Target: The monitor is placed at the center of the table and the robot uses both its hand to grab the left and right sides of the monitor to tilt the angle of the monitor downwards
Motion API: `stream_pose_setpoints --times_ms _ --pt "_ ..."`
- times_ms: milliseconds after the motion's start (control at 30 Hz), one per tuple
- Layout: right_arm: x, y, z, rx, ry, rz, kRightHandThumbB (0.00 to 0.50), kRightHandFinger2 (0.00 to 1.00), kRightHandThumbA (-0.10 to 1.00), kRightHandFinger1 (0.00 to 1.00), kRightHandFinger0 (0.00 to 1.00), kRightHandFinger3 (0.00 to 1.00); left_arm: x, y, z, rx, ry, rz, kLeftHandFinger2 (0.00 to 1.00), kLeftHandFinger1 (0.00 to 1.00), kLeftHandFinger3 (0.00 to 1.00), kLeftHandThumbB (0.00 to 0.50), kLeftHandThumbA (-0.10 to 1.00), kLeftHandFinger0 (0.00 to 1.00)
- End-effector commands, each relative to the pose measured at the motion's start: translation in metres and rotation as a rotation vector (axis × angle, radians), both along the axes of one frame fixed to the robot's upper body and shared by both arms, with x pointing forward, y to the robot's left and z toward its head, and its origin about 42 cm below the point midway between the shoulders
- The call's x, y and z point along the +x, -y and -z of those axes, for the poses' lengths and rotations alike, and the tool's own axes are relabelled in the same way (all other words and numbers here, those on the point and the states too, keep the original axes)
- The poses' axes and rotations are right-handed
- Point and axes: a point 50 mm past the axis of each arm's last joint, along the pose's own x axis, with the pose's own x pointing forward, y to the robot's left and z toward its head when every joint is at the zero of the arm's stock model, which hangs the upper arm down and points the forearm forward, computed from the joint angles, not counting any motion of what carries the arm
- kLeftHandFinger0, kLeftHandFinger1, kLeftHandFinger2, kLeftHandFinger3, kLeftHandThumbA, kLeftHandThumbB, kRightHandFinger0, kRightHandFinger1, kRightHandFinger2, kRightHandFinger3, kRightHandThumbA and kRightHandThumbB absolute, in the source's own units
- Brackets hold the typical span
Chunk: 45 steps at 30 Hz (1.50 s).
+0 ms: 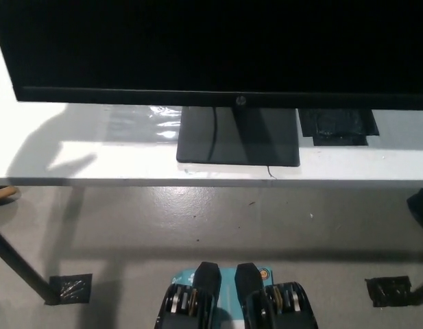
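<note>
Presently, the monitor [218,48] stands on the white table [94,164], filling the upper part of the head view, its dark screen facing the robot and its flat rectangular base [238,137] resting near the table's front edge. A thin cable [212,130] runs down the stand to the base.

Neither the left hand nor the right hand appears in the frame, so their opening and whether they hold anything cannot be stated. Only a soft shadow [50,147] shaped like an arm and hand falls on the tabletop at the left; what casts it is out of view.

Assessment of handling: the panel looks rigid and thin, with smooth bezels that are likely slippery under hard fingers. The screen face is probably fragile and should not be pressed. The tilt hinge will likely resist, so even pressure on both side edges, taken high on the frame, seems the sound approach; uneven force could twist the panel or slide the base.

Limits of observation: the screen's top and right edges are cut off, and its left edge shows only at the lower corner. The hinge is hidden behind the panel. A dark taped patch [338,125] lies on the table right of the base; its purpose is unclear.
</note>
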Motion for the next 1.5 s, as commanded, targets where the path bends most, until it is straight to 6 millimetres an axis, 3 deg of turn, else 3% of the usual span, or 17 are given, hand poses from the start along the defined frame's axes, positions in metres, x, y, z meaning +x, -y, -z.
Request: stream_pose_setpoints --times_ms 0,333,367,467,500,700,767,900,1100,1200,1400,1467 --pt "0.003 -0.003 -0.032 -0.033 0.092 -0.037 0.495 1.00 0.91 1.00 1.00 1.00 0.024 0.017 -0.004 0.029 -0.070 0.017 1.00 1.00 1.00 0.437 1.00 1.00" --pt "0.003 -0.001 -0.031 -0.061 0.103 -0.034 0.500 1.00 0.95 1.00 1.00 1.00 0.032 0.022 0.002 0.061 -0.071 0.035 1.00 1.00 1.00 0.415 1.00 1.00" --pt "0.020 -0.020 -0.033 -0.047 0.076 -0.062 0.500 1.00 0.82 1.00 1.00 1.00 0.022 0.008 0.011 0.054 -0.100 0.021 1.00 1.00 1.00 0.423 1.00 1.00" --pt "0.028 -0.030 -0.034 -0.078 0.058 -0.064 0.500 1.00 0.77 1.00 1.00 1.00 0.016 0.004 0.017 0.059 -0.116 0.019 1.00 1.00 1.00 0.392 1.00 1.00" --pt "0.034 -0.032 -0.032 -0.105 0.044 -0.054 0.500 1.00 0.71 1.00 1.00 1.00 0.017 0.003 0.023 0.054 -0.135 0.023 1.00 1.00 1.00 0.403 1.00 1.00" --pt "0.045 -0.046 -0.031 -0.297 0.042 -0.019 0.500 1.00 0.62 1.00 1.00 1.00 0.020 0.004 0.030 0.074 -0.163 0.028 1.00 1.00 1.00 0.399 0.98 1.00" --pt "0.047 -0.050 -0.035 -0.361 0.051 -0.022 0.463 1.00 0.57 1.00 1.00 1.00 0.022 0.004 0.029 0.077 -0.165 0.030 1.00 1.00 1.00 0.407 0.96 1.00" --pt "0.052 -0.057 -0.040 -0.516 0.060 -0.011 0.472 1.00 0.57 1.00 1.00 1.00 0.025 0.006 0.028 0.097 -0.181 0.031 1.00 1.00 1.00 0.414 0.97 1.00" --pt "0.061 -0.067 -0.042 -0.697 0.079 0.065 0.500 1.00 0.58 1.00 1.00 1.00 0.034 0.013 0.026 0.144 -0.183 0.032 1.00 1.00 1.00 0.375 0.91 1.00" --pt "0.067 -0.069 -0.037 -0.757 0.088 0.089 0.500 1.00 0.58 1.00 1.00 1.00 0.039 0.011 0.029 0.191 -0.200 0.016 1.00 1.00 1.00 0.391 0.92 1.00" --pt "0.074 -0.071 -0.034 -0.920 0.133 0.205 0.496 1.00 0.45 1.00 1.00 1.00 0.054 0.011 0.028 0.293 -0.214 -0.009 1.00 1.00 1.00 0.398 0.90 1.00" --pt "0.076 -0.072 -0.033 -0.944 0.145 0.225 0.500 1.00 0.47 1.00 1.00 1.00 0.057 0.011 0.028 0.318 -0.221 -0.022 1.00 1.00 1.00 0.417 0.91 1.00"
